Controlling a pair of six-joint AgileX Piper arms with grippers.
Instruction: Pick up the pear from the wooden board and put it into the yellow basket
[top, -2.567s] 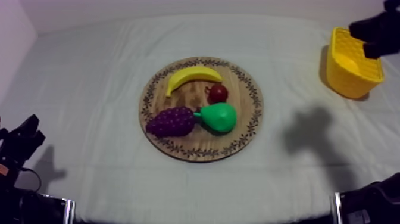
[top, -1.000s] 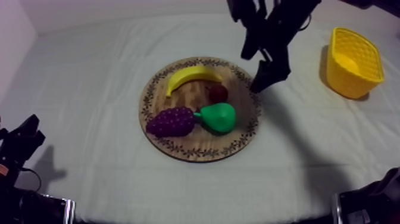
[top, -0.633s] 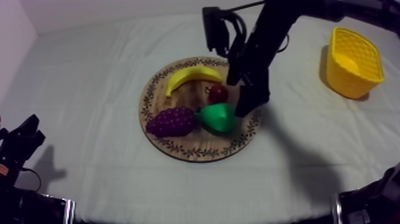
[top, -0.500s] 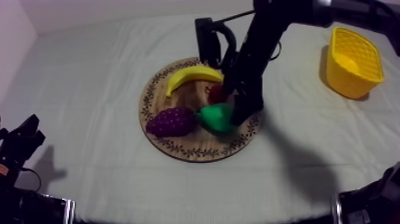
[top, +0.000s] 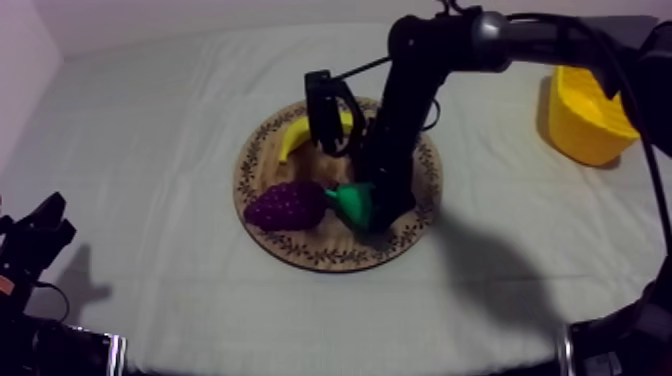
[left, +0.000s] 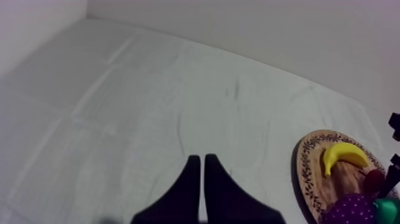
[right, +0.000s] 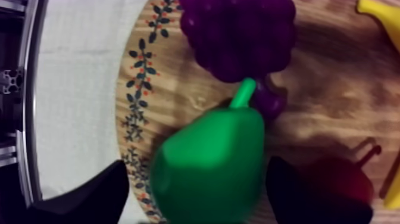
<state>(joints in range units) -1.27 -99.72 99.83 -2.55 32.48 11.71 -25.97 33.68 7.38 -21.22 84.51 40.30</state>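
While straddling the pear with right gripper spread apart: probably light, slick plastic, so pinch the belly.

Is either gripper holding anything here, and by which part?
Nothing is held. The right gripper is open, a finger on each side of the pear's wide body on the board. The left gripper is shut on nothing.

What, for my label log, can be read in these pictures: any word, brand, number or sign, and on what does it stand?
No text can be read anywhere.
The wooden board bears only a leaf-and-berry pattern round its rim, no letters.
The yellow basket, pear, bunch of grapes, banana, small red fruit and cloth carry no marks.
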